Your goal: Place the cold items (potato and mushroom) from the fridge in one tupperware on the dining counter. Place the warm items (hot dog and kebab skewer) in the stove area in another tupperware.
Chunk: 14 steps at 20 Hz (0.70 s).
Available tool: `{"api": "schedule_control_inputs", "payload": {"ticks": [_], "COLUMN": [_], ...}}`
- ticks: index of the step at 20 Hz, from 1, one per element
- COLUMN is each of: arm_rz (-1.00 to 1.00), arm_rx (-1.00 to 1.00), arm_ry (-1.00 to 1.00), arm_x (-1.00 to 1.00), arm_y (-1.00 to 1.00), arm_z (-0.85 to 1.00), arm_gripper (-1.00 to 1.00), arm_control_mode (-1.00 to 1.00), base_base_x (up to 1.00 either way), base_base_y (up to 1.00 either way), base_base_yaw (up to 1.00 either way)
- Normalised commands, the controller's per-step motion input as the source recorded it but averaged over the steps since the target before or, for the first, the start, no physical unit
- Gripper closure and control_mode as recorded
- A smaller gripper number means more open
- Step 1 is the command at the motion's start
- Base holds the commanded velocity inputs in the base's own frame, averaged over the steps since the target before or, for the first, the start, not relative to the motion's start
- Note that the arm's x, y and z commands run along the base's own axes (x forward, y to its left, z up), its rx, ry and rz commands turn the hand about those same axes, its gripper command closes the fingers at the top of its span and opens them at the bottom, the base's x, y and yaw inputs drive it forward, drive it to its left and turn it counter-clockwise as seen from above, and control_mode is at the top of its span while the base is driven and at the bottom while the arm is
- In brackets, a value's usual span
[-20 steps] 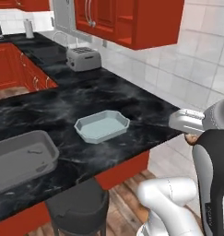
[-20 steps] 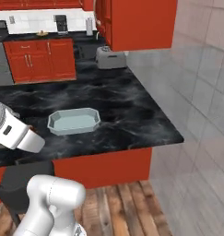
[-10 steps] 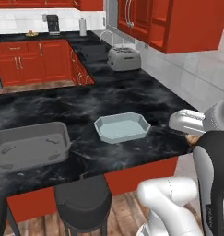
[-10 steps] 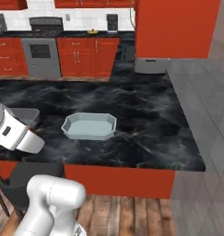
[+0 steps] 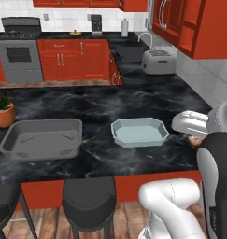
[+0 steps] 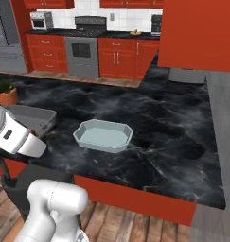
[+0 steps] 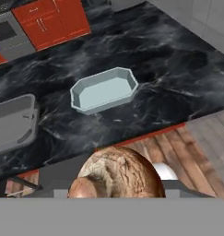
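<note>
The gripper (image 7: 117,196) is closed on a brown mushroom (image 7: 117,177), held off the near edge of the black counter (image 5: 133,100). On the counter sit 2 containers: a pale blue tupperware (image 5: 139,132) and, to its left, a grey tupperware (image 5: 42,138).

two tupperware containers (image 5: 139,132), one mushroom (image 7: 117,173), two stools (image 5: 89,201)
</note>
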Motion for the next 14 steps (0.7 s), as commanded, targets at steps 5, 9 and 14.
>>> {"api": "schedule_control_inputs", "payload": {"ticks": [5, 9, 14], "arm_rz": [0.06, 0.04, 0.05], "arm_rx": [0.06, 0.07, 0.00], "arm_ry": [0.38, 0.47, 0.21], "arm_x": [0.80, 1.00, 0.96], "arm_y": [-0.55, -0.62, -0.10], "arm_z": [0.00, -0.13, -0.58], "arm_gripper": [1.00, 1.00, 1.00], "arm_control_mode": [-1.00, -1.00, -1.00], "base_base_x": [0.20, 0.00, 0.00], "base_base_y": [-0.14, 0.00, 0.00], "base_base_yaw": [0.04, 0.00, 0.00]}}
